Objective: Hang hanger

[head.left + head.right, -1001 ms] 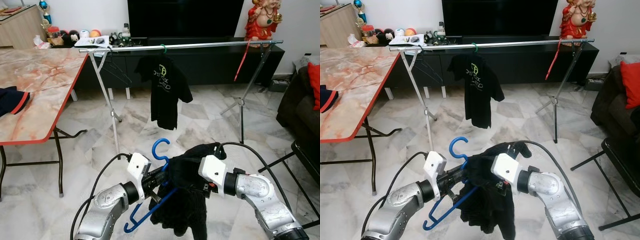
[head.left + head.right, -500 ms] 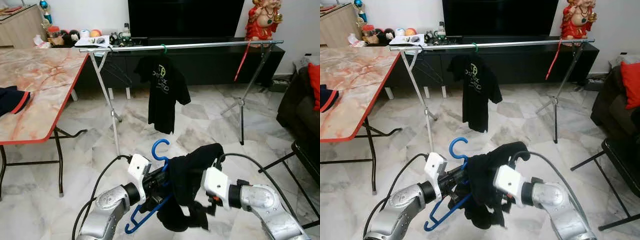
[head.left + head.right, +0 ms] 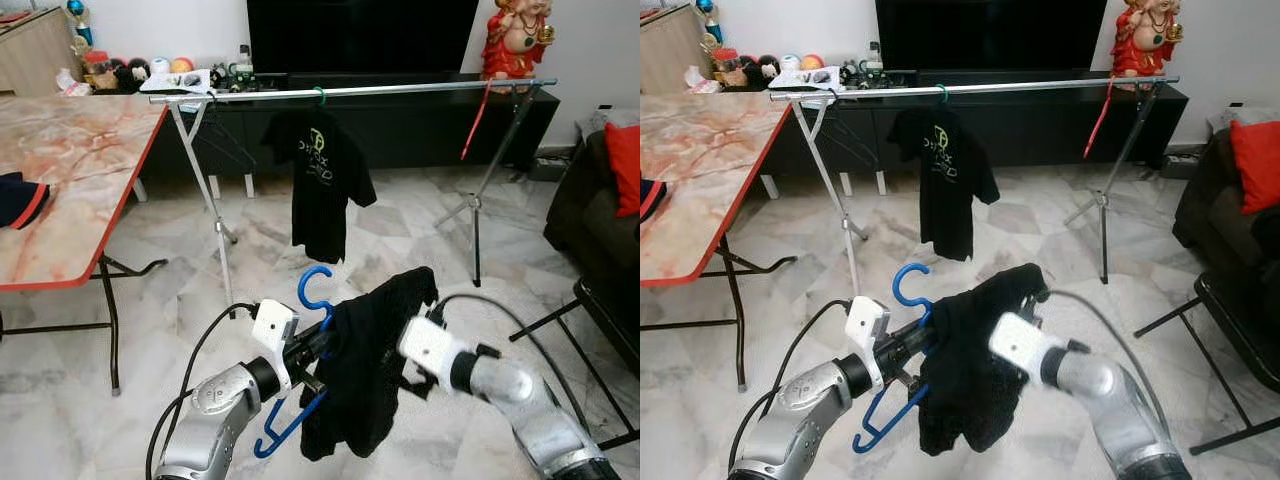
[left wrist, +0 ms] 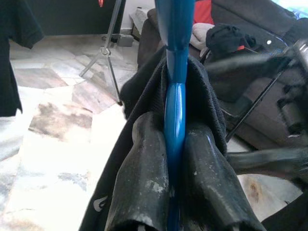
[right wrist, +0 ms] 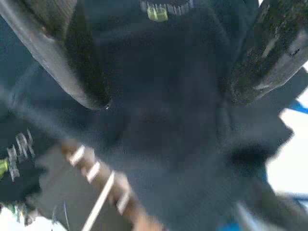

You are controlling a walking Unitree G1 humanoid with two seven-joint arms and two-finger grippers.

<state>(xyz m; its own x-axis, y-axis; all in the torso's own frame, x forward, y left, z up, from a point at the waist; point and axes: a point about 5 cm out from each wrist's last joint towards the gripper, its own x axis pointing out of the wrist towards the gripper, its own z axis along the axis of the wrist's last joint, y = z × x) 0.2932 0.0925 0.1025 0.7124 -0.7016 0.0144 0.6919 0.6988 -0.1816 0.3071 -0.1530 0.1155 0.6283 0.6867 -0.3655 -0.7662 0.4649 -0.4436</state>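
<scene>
My left gripper is shut on a blue plastic hanger, low in front of me with its hook pointing up. A black garment is draped over the hanger's right half and hangs down. My right gripper is open, its fingers spread against the garment's dark cloth; in the eye views its wrist sits just right of the garment. Ahead stands a silver clothes rail on folding legs. A black T-shirt hangs from it on a green hanger.
A marble-top table with a red edge stands at the left, a dark cloth on it. A red strap hangs near the rail's right end. A dark sofa and a black frame are at the right. A TV cabinet lies behind the rail.
The black garment was bunched around my right gripper; it now hangs longer and smoother from the hanger. My right wrist has moved a little. The left gripper keeps its hold.
</scene>
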